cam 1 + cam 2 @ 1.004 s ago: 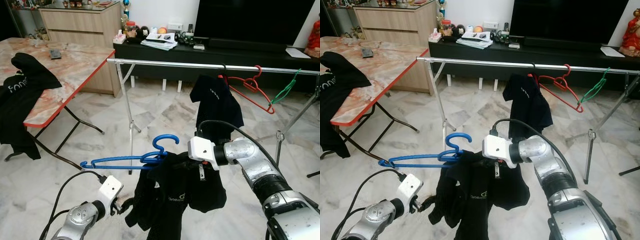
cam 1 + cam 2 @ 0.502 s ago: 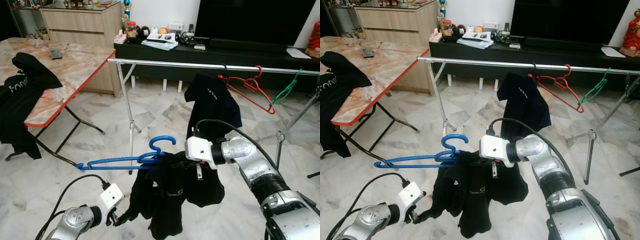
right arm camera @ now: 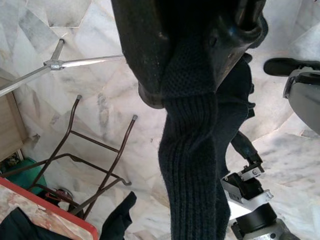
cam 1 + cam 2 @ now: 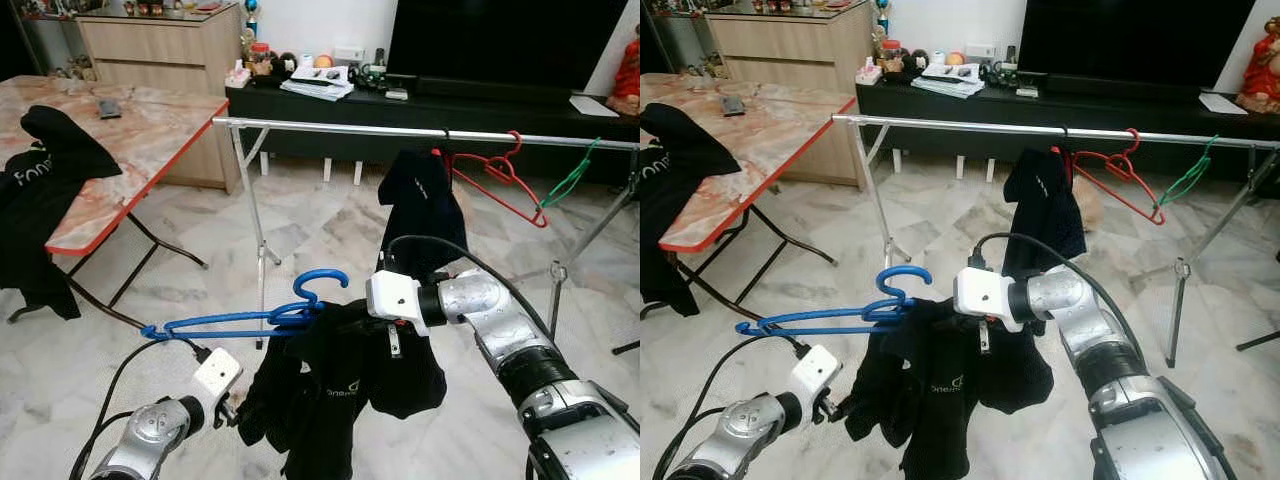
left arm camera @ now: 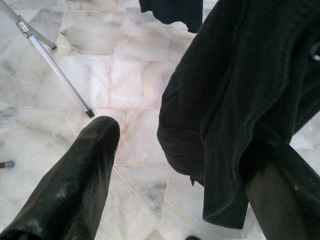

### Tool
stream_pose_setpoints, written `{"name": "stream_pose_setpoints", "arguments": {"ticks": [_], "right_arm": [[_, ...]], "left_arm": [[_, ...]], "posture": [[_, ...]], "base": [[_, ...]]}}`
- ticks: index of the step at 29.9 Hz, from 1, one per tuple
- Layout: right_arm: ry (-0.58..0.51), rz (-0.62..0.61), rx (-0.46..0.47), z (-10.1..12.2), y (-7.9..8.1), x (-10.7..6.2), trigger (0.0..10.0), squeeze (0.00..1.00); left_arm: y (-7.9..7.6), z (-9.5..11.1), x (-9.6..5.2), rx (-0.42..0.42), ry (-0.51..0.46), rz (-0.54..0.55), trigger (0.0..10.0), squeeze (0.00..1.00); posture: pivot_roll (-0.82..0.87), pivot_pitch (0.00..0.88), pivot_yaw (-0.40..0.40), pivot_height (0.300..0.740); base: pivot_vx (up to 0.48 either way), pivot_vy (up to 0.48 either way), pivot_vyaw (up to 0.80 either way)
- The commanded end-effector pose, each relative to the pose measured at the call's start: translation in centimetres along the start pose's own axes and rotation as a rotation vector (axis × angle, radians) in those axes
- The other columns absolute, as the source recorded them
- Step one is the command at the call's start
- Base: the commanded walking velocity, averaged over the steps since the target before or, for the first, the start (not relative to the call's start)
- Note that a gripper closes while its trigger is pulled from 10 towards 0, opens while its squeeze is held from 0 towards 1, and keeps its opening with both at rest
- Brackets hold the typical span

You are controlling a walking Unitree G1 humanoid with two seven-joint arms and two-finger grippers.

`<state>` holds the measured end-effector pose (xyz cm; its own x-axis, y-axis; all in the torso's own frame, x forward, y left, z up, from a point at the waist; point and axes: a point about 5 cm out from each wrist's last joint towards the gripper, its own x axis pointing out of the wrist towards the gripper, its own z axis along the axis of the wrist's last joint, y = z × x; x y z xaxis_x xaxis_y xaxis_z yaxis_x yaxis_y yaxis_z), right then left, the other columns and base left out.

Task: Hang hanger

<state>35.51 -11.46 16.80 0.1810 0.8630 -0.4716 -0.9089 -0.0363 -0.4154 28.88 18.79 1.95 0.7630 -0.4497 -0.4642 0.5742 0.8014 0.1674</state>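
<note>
Hanger [image 4: 250, 318] in blue plastic rides near the middle of the scene, its hook upward, a black shirt [image 4: 345, 385] draped from its right end and sagging toward the marble floor [image 4: 330, 225]. The right gripper [image 3: 200, 55] is clamped on the shirt's ribbed collar at the hanger's neck, fingers narrow around the cloth. The left gripper [image 5: 185, 165], low at near left, has its fingers spread wide with a fold of the shirt's hem lying against one of them; nothing is pinched there. Farther off, the silver rail [image 4: 420, 131] of the drying rack spans the room, already carrying another black shirt [image 4: 425, 205], a red hanger [image 4: 500, 175] and a green hanger [image 4: 570, 180] toward its right. A folding table [image 4: 130, 140] with more black clothing stands at far left. To hang this one well, the right arm would need to lift the hook clear above the rail, aim for the bare stretch left of the hung shirt, then lower until the hook seats before letting go. The grip looks to be mostly on fabric, so a slow, level lift should limit the chance of the shirt sliding off the hanger.
</note>
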Motion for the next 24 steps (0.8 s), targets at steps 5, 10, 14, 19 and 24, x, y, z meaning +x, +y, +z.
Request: {"name": "stream_pose_setpoints", "arguments": {"ticks": [5,10,14,19,24], "right_arm": [[-0.046,-0.053,-0.041,1.5,-1.3,-0.6,0.0,0.00],[-0.059,-0.071,-0.046,2.0,-1.7,-0.6,0.0,0.00],[-0.065,-0.078,-0.049,2.2,-1.9,-0.6,0.0,0.00],[-0.073,-0.085,-0.054,2.5,-2.1,-0.7,0.0,0.00],[-0.073,-0.104,-0.055,2.6,-2.4,-0.8,0.0,0.00]], "left_arm": [[-0.4,-0.8,-0.2,-0.056,0.013,-0.012,2.0,0.00],[-1.0,-0.8,0.1,-0.064,0.012,-0.033,5.1,0.00],[-1.2,-0.8,0.2,-0.067,0.010,-0.033,10.0,0.00],[-1.3,-0.7,0.3,-0.075,0.007,-0.030,2.4,0.00],[-1.2,-0.9,0.3,-0.071,0.022,-0.015,0.0,0.00]], "posture": [[0.08,0.000,-0.048,0.740],[0.07,0.000,-0.051,0.740],[0.07,0.000,-0.052,0.740],[0.07,0.000,-0.054,0.740],[0.07,0.000,-0.056,0.740]], "base": [[0.000,0.000,0.00],[0.000,0.000,0.00],[0.000,0.000,0.00],[0.000,0.000,0.00],[0.000,0.000,0.00]]}}
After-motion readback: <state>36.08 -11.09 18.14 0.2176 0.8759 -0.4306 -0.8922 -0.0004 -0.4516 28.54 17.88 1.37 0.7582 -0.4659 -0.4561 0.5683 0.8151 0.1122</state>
